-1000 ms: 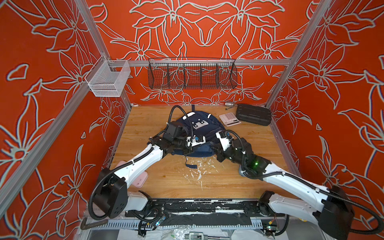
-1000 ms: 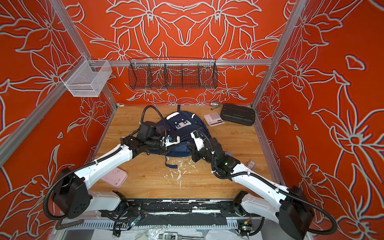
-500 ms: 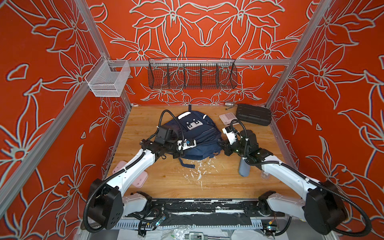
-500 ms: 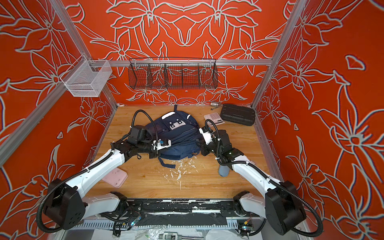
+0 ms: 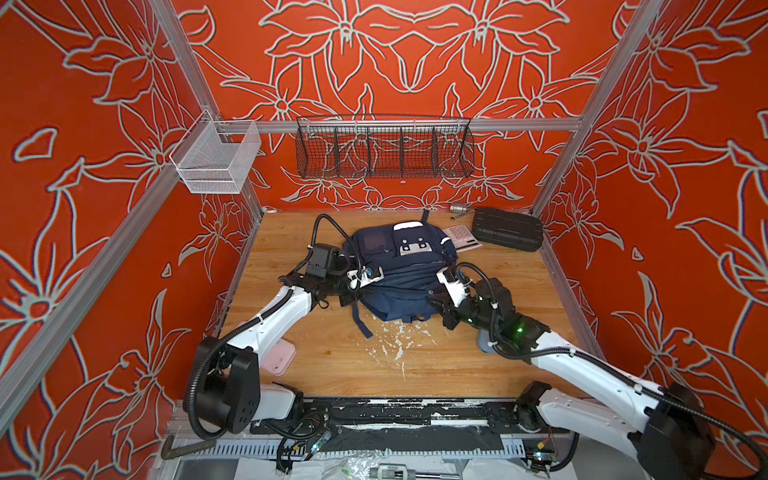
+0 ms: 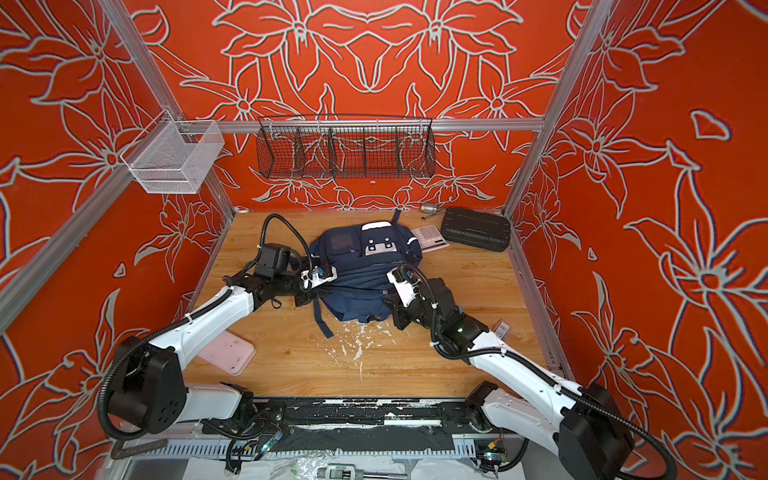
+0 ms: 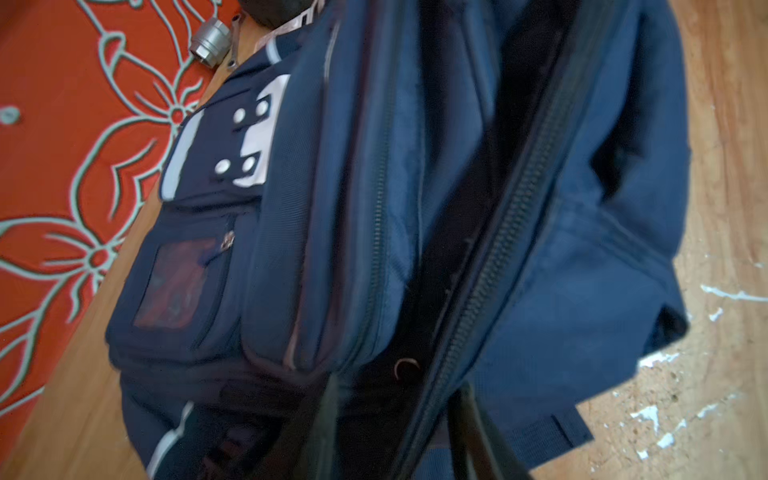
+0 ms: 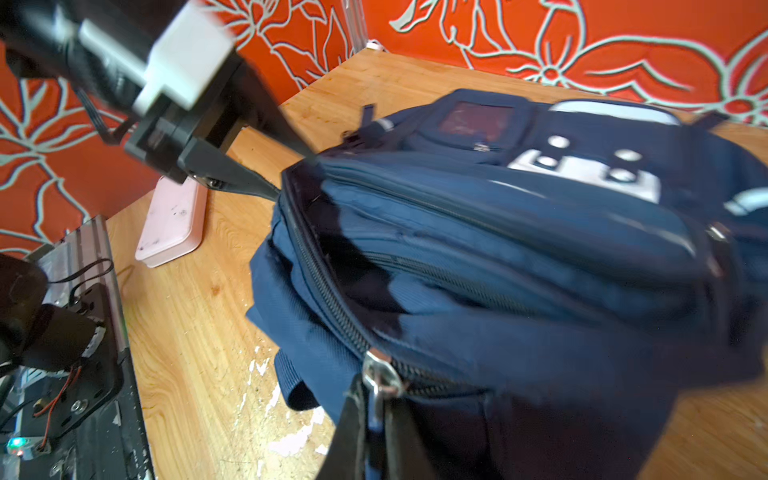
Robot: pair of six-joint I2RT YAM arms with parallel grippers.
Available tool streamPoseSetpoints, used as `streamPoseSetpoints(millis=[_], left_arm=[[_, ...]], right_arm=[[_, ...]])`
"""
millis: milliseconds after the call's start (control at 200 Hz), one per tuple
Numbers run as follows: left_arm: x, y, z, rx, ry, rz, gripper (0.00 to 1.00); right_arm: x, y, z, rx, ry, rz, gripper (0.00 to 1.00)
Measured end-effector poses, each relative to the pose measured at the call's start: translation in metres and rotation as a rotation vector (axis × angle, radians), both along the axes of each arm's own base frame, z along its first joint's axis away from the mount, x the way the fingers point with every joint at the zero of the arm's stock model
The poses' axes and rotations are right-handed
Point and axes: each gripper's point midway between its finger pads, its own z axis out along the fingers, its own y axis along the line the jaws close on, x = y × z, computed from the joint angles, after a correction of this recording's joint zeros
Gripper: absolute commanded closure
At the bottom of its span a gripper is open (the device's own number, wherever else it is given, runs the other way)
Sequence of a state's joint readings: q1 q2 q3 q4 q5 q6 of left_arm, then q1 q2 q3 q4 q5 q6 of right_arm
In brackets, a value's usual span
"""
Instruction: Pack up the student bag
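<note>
now left claw [image 7: 399, 428] newly apart at student bag [image 5: 403, 278], right claw [image 8: 376, 424] clamped on zip pull [image 8: 376, 380]

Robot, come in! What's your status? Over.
Left claw open at zip edge. Right claw shut on silver metal zip pull. Navy-blue fabric backpack lying down, main zip part open. Pink flat case aside.
</note>
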State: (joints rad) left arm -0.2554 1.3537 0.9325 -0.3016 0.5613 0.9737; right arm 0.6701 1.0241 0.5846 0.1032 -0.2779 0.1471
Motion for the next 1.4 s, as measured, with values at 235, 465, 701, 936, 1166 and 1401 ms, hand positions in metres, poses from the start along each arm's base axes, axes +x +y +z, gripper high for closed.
streamPoseSetpoints(millis=[235,465,701,936,1166,1401], left_arm=[[-0.043,-0.059,0.038,-0.083,-0.047,-0.142,0.3],[-0.049,-0.095,0.038,-0.095,0.014,-0.183,0.38],[-0.043,-0.121,0.004,-0.037,0.128,-0.128,0.71],[-0.038,-0.127,0.006,-0.038,0.135,-0.098,1.0],[-0.044,-0.127,0.026,-0.037,0.049,-0.14,1.0],[-0.06,-0.099,0.039,-0.008,-0.007,-0.167,1.0]], right_arm=[[0.003,0.012,-0.018,-0.02,0.036,0.011,1.0],[0.006,0.015,-0.012,0.009,0.023,0.005,1.0],[0.004,0.013,-0.008,0.028,0.015,-0.007,1.0],[0.007,-0.001,-0.005,0.026,-0.013,-0.072,1.0],[0.013,-0.036,0.006,0.054,0.009,-0.116,1.0],[0.039,-0.085,-0.022,-0.039,0.09,-0.261,1.0]])
